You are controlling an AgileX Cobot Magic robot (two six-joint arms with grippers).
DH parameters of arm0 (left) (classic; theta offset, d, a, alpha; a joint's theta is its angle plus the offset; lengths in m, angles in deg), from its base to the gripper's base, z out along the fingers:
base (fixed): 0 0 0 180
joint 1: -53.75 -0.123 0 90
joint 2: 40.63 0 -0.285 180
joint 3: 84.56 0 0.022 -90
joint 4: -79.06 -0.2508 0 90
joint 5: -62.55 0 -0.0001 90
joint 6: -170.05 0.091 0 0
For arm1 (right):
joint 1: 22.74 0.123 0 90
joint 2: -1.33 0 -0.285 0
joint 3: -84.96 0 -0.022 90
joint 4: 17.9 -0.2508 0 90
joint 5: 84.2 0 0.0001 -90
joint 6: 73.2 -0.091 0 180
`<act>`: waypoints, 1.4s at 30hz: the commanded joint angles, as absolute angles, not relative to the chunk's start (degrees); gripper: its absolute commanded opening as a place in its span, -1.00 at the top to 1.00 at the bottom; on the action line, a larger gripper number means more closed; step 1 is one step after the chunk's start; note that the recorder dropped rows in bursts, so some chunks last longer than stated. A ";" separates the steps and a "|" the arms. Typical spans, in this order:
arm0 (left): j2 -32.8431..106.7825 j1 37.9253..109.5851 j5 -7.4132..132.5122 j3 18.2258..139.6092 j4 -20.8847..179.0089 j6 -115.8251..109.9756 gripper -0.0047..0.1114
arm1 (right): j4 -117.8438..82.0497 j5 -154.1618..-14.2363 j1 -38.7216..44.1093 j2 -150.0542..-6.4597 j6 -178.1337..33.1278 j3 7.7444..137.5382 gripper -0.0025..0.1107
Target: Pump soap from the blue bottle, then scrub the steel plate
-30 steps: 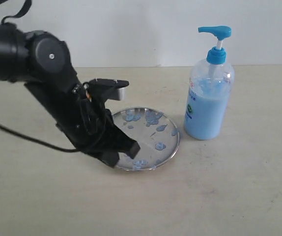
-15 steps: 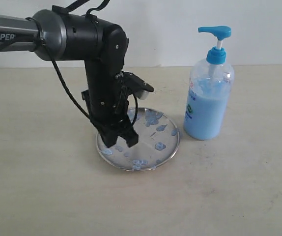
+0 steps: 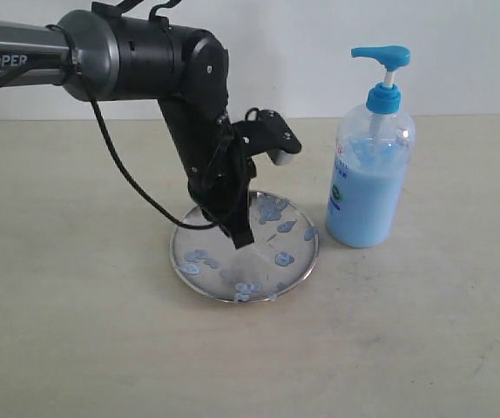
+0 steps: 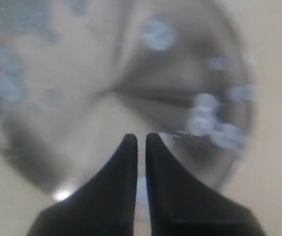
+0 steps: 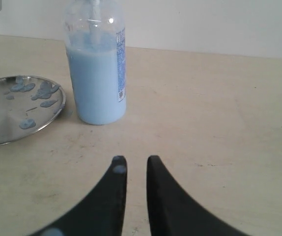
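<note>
A pale beige table (image 3: pixel 424 348), matte and faintly scuffed with small dark specks, runs back to a plain white wall (image 3: pixel 302 52) standing right behind it.

steel plate (image 4: pixel 72 129) blurred, blue bottle (image 5: pixel 97 73) top cropped

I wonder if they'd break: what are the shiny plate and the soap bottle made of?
The steel plate looks like polished metal: silvery and mirror-like, with a thin rim. The blue bottle looks like clear plastic, since the soap shows through; its pump head seems glossy blue plastic.
</note>
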State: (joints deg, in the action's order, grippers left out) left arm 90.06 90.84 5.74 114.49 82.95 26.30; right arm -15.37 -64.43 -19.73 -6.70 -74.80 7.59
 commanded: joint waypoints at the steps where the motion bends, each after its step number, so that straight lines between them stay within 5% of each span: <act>1: 90.07 90.07 28.77 114.59 76.76 4.81 0.84 | -15.30 -64.69 -19.89 -6.46 -74.55 7.74 0.86; 4: 90.32 90.07 24.92 114.59 81.32 7.73 0.84 | -16.06 -64.69 -19.89 -6.46 -74.55 7.74 0.86; 9: 90.32 88.87 -4.67 114.59 66.30 25.76 0.84 | -16.06 -64.69 -19.89 -6.46 -74.55 7.74 0.86; 13: 90.20 87.51 11.01 116.10 58.34 6.62 0.84 | -16.06 -64.69 -19.89 -6.46 -74.55 7.74 0.86; 16: 90.20 87.10 21.18 116.30 86.90 1.98 0.84 | -16.06 -64.69 -19.89 -6.46 -74.55 7.74 0.86; 19: 88.47 87.01 -4.25 114.66 103.89 26.92 0.84 | -16.06 -64.69 -19.89 -6.46 -74.55 7.74 0.86; 22: 79.32 86.64 4.15 107.42 103.68 26.77 0.84 | -16.06 -64.69 -19.89 -6.46 -74.55 7.74 0.86; 27: 47.16 84.67 53.41 80.54 105.11 25.31 0.84 | -16.06 -64.69 -19.89 -6.46 -74.55 7.74 0.86; 29: 35.50 81.69 61.65 68.59 104.71 28.65 0.84 | -16.06 -64.69 -19.89 -6.46 -74.55 7.74 0.86; 35: 17.08 79.00 52.46 46.98 105.21 21.49 0.84 | -16.06 -64.69 -19.89 -6.46 -74.55 7.74 0.86; 42: 8.17 79.00 38.56 36.20 104.17 21.50 0.84 | -16.06 -64.69 -19.89 -6.46 -74.55 7.74 0.86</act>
